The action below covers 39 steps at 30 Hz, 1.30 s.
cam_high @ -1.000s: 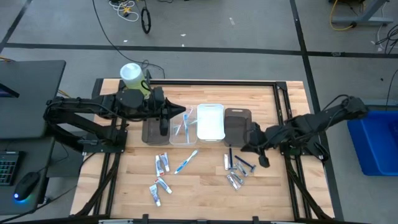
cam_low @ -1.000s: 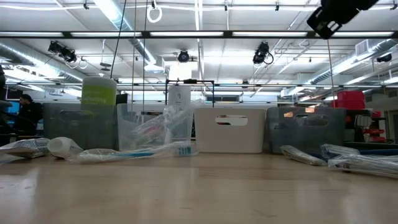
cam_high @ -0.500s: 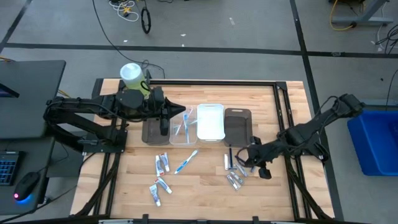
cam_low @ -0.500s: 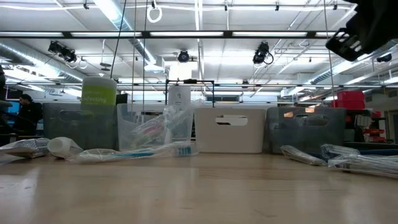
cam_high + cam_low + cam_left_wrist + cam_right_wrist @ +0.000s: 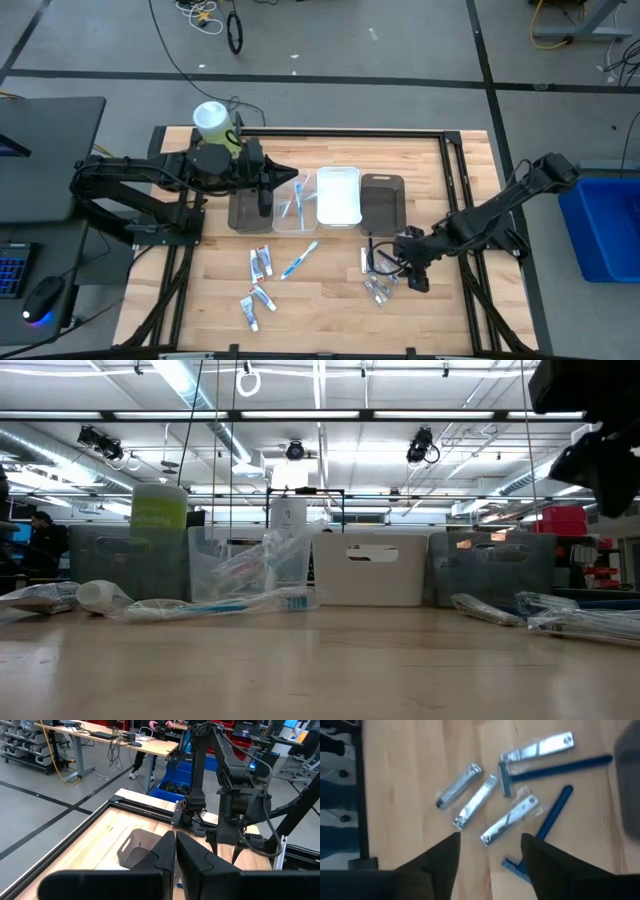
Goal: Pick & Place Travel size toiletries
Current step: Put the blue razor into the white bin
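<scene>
The right gripper is hovering over the cluster of small silvery wrapped pieces and blue-handled razors, its fingers spread wide and holding nothing. This looks like the approach stage of a pick.

In the right wrist view, one silvery wrapped piece is lying directly between and just ahead of the fingertips. Two more silvery pieces are sitting beside it, and a blue-handled razor is lying just beyond. The next move probably calls for descending straight down and straddling one piece without catching its neighbours, which are lying very close together.

The left gripper is waiting with fingers pressed together over the dark translucent tray, well apart from the right gripper.

No brand or writing is readable on the wrappers; the print on the green-and-white cylindrical canister is only partly legible.
</scene>
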Available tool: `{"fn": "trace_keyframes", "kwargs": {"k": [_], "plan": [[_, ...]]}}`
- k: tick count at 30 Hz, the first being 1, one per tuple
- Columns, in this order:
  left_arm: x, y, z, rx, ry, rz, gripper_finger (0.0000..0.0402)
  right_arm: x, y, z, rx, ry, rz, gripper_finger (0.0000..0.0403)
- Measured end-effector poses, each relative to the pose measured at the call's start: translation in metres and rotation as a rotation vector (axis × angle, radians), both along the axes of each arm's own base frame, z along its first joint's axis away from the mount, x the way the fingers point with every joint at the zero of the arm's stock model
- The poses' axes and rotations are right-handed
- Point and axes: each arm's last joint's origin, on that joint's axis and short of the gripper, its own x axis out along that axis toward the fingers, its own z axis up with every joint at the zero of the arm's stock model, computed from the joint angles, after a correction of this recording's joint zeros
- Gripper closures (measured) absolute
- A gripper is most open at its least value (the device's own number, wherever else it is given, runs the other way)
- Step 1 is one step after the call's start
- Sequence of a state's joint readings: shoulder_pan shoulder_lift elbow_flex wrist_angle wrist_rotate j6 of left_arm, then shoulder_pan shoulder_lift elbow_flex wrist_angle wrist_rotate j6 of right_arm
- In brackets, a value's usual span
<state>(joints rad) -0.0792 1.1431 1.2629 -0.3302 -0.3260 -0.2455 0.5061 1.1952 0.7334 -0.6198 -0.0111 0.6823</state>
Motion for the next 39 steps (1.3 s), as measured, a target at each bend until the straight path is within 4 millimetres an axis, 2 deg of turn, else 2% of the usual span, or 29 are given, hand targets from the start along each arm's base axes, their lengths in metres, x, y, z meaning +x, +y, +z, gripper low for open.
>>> {"fn": "trace_keyframes", "kwargs": {"k": [6, 25, 32, 39], "plan": [[0.000, 0.000, 0.000, 0.000, 0.000, 0.003, 0.0379, 0.002, -0.005, -0.015, -0.070, 0.123, -0.108, 0.0156], [0.000, 0.000, 0.000, 0.000, 0.001, 0.004, 0.0379, 0.015, -0.004, -0.059, -0.180, 0.315, -0.146, 0.0188], [0.000, 0.000, 0.000, 0.000, 0.001, 0.004, 0.0379, 0.020, -0.001, -0.068, -0.185, 0.324, -0.147, 0.0212], [0.000, 0.000, 0.000, 0.003, 0.002, 0.003, 0.0379, 0.019, -0.001, -0.069, -0.195, 0.334, -0.144, 0.0259]]}}
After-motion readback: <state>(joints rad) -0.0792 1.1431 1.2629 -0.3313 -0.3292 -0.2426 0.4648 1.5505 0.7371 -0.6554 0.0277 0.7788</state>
